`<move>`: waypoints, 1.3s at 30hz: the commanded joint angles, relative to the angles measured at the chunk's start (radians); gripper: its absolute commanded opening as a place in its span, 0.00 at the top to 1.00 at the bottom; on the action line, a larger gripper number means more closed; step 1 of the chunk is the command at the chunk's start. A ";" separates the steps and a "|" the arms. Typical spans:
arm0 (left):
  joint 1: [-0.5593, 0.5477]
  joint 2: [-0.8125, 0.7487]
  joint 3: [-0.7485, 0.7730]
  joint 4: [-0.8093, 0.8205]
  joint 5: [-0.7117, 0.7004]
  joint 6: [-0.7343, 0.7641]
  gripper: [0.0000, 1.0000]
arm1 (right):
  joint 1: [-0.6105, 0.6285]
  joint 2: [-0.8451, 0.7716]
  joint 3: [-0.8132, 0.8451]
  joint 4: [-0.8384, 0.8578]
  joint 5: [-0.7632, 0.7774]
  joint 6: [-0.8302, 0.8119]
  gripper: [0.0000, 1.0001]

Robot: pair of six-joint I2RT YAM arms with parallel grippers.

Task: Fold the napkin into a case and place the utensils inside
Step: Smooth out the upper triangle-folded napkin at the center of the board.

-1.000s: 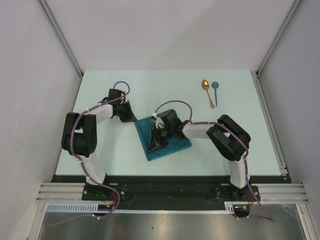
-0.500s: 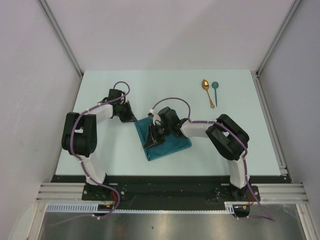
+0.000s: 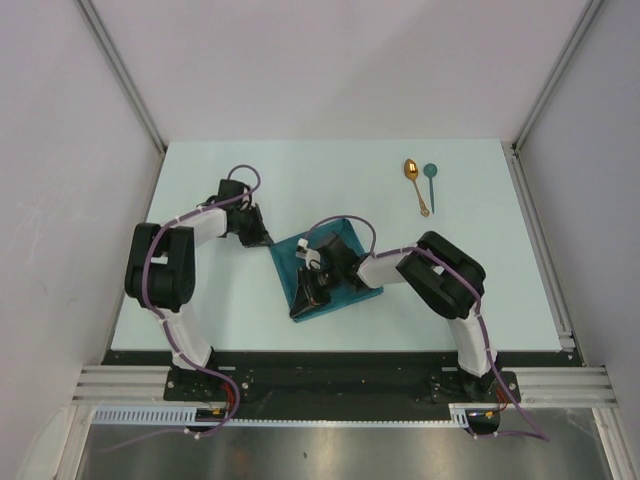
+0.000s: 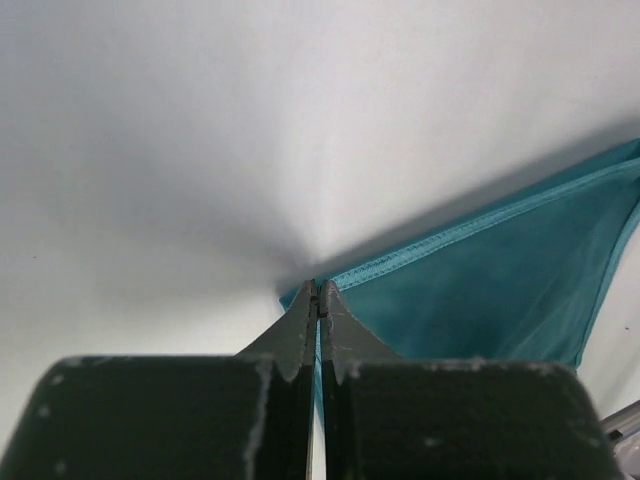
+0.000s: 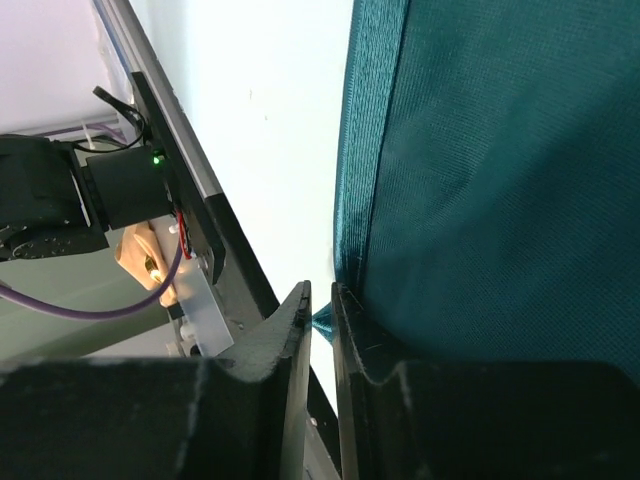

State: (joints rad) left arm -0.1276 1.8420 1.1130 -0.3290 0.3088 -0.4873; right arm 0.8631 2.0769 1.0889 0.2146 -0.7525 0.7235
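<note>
The napkin lies folded on the desk; the left fingers, pressed together, pinch its 10 o'clock corner; the right fingers pinch cloth near its 7 o'clock corner; the gold spoon and the teal spoon lie side by side at 1 o'clock, close together.

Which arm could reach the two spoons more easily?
Probably the right. The gold spoon and teal spoon lie far right, on its side. The left gripper sits beyond the napkin, pinching its left corner. The right gripper would first have to release the napkin.
</note>
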 commanded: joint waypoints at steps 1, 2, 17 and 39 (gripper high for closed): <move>0.008 0.019 0.025 -0.010 -0.027 0.026 1.00 | 0.005 -0.021 -0.012 0.037 -0.005 -0.001 0.82; 0.008 0.017 0.022 -0.007 -0.025 0.024 1.00 | 0.008 -0.046 -0.009 0.026 0.001 -0.002 0.82; 0.008 0.022 0.015 -0.001 -0.030 0.018 1.00 | 0.024 -0.049 -0.093 0.078 -0.015 0.005 0.81; -0.001 -0.125 -0.001 -0.043 -0.128 0.023 0.38 | -0.283 -0.227 0.025 -0.110 0.004 -0.102 0.59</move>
State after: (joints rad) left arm -0.1287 1.8065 1.0901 -0.3283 0.2420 -0.4854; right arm 0.6994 1.8908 1.0801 0.1577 -0.7601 0.6727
